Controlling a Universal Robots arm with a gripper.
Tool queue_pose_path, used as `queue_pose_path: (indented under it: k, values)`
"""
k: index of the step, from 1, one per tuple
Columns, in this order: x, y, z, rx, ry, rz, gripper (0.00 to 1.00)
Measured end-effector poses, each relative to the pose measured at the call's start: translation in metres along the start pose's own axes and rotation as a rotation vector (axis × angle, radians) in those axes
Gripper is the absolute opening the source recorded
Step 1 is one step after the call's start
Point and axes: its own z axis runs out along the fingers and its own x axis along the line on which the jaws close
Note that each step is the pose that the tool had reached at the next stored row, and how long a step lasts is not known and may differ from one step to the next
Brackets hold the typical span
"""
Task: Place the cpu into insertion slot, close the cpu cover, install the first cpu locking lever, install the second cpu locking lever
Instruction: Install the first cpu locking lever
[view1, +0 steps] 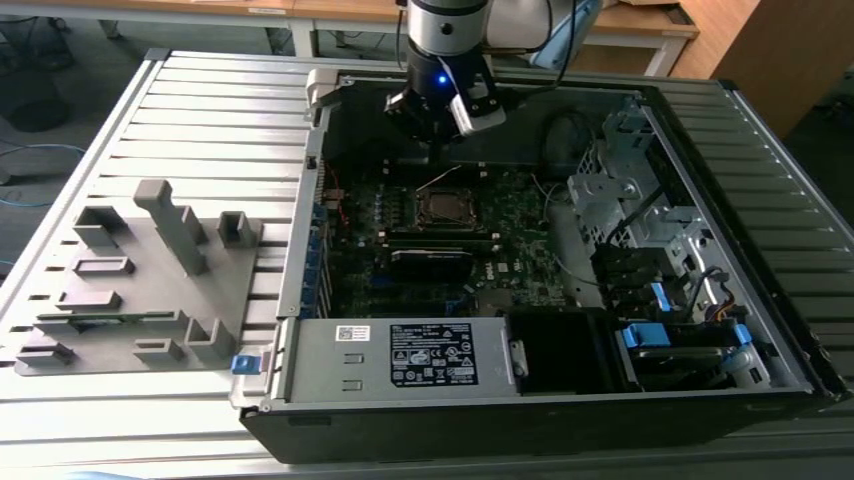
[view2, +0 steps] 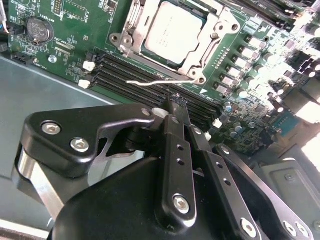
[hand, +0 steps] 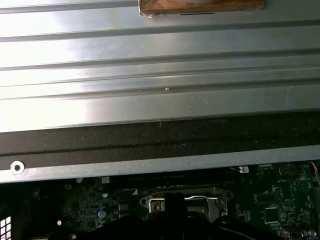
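The cpu (view2: 172, 31) lies flat in the insertion slot (view1: 447, 207) on the green board. Around it the silver cpu cover (view2: 199, 61) is folded down as a frame. A thin wire locking lever (view2: 155, 81) sticks out along the socket's edge, over the black memory slots. In the exterior view this lever (view1: 438, 180) rises at a slant behind the socket. My gripper (view2: 178, 104) is shut with nothing between its fingers, its tips just short of the lever. From the exterior view, the gripper (view1: 430, 135) hangs over the case's far side.
The open computer case (view1: 287, 300) rests on a slatted metal table (hand: 150, 60). A grey power supply box (view1: 400, 360) fills the near side. A drive cage (view1: 627, 200) is on the exterior view's right. A grey parts fixture (view1: 134, 290) stands on the exterior view's left.
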Motion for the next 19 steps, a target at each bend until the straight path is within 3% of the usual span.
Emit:
queue_pose_path:
  k: [6, 8, 15, 19]
  values:
    - [-0.0004, -0.0032, -0.0002, -0.0364, 0.0019, 0.002, 0.11]
    - [-0.0005, -0.0038, -0.0002, -0.0431, 0.0023, 0.002, 0.11]
    - [-0.0004, -0.0039, 0.0002, -0.0442, 0.0023, 0.002, 0.11]
    - [-0.0004, -0.0051, 0.0034, -0.0440, 0.0025, 0.002, 0.11]
